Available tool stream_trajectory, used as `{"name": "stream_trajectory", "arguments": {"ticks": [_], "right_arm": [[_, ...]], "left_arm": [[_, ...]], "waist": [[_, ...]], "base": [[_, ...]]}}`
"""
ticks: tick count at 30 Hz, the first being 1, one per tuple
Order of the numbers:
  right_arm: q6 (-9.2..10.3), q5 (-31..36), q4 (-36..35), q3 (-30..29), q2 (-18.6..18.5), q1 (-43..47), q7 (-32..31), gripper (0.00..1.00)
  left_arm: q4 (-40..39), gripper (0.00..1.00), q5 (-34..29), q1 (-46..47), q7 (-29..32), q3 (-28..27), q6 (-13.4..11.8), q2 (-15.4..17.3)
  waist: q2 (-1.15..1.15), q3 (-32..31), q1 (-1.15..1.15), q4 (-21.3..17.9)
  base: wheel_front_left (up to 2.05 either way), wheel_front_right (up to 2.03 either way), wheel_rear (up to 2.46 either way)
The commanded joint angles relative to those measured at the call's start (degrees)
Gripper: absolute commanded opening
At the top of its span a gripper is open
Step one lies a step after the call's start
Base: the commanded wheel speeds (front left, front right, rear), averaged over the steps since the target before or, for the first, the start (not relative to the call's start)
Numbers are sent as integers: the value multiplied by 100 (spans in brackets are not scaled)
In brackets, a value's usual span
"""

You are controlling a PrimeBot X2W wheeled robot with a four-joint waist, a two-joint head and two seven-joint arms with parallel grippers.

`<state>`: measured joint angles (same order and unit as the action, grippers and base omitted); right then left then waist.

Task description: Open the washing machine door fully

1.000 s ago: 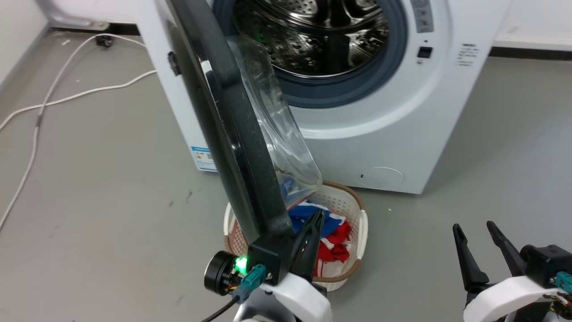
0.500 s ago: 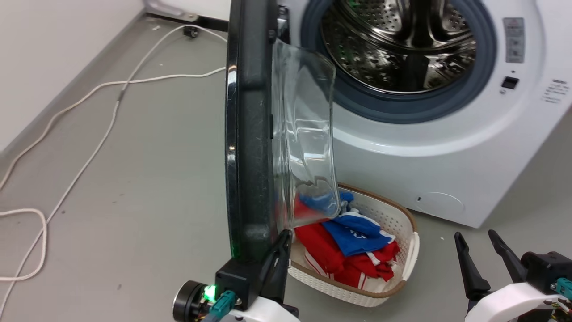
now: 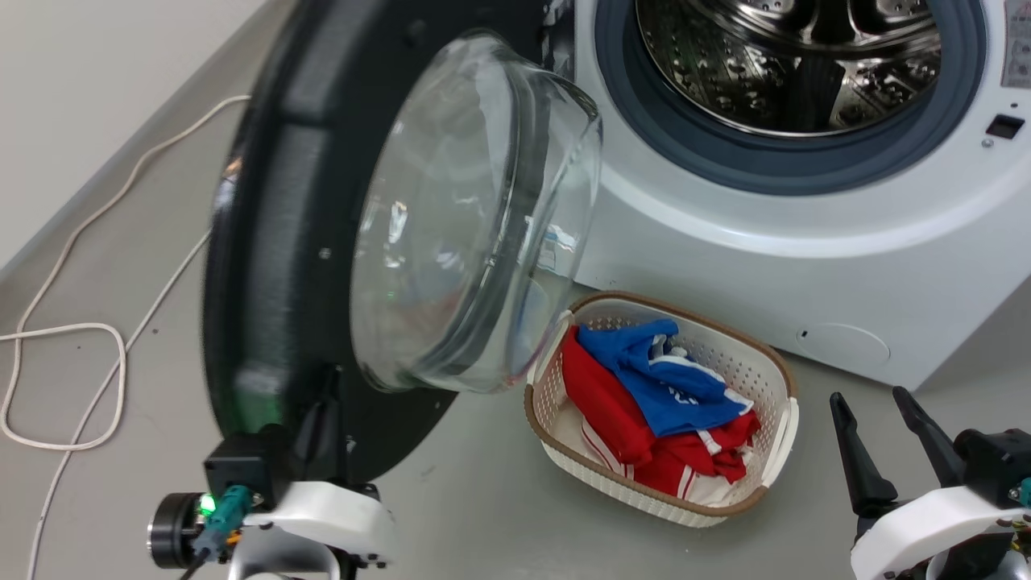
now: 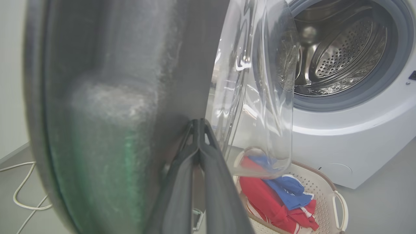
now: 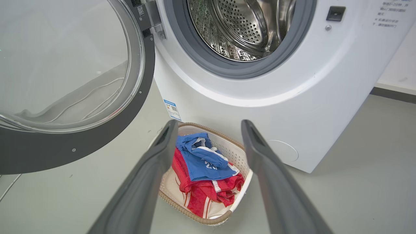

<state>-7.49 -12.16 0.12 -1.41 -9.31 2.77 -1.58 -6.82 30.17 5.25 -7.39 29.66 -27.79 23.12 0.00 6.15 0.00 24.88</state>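
Observation:
The washing machine (image 3: 725, 266) stands with its steel drum (image 3: 805, 64) exposed. The washing machine door (image 3: 266, 242) is swung out to the left and shows its black inner rim and bulging glass bowl (image 3: 451, 225). My left gripper (image 3: 322, 403) is low against that inner rim. In the left wrist view its fingers (image 4: 198, 125) meet at the tips, shut, lying against the door's dark face (image 4: 113, 97) with nothing between them. My right gripper (image 3: 870, 399) is open at the lower right, away from the door. In the right wrist view, the right gripper (image 5: 209, 125) frames the basket.
A white basket (image 3: 793, 419) with red and blue clothes sits on the floor in front of the machine, just right of the door's lower edge. A white cable (image 3: 80, 325) loops over the grey floor at the left, near the wall.
The head camera has shifted. The door has swung further open to the left, from edge-on to showing its inner face, with my left gripper moving along it. The right gripper has moved a little, still open.

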Motion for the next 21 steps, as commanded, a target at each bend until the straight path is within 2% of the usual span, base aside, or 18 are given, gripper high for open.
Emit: {"name": "stream_trajectory", "arguments": {"ticks": [1,9,14,21], "right_arm": [[-1,-43,-41,-16,-51,-69,-24,100],[0,-121,-181,-46,-275,-199,-100,100],[0,-153,-260,-62,-401,-292,-135,100],[-1,-191,-326,-19,-532,-443,-168,100]], "left_arm": [[91,0,55,69,-73,-149,-30,80],[450,0,450,127,-412,-903,72,329],[606,0,850,225,-614,-1447,311,345],[1128,0,1140,503,-751,-2156,792,483]], "waist": [[0,139,0,-94],[0,566,0,-318],[0,788,0,-388],[0,1072,0,-449]], "base": [[0,0,0],[0,0,0],[0,0,0],[0,0,0]]}}
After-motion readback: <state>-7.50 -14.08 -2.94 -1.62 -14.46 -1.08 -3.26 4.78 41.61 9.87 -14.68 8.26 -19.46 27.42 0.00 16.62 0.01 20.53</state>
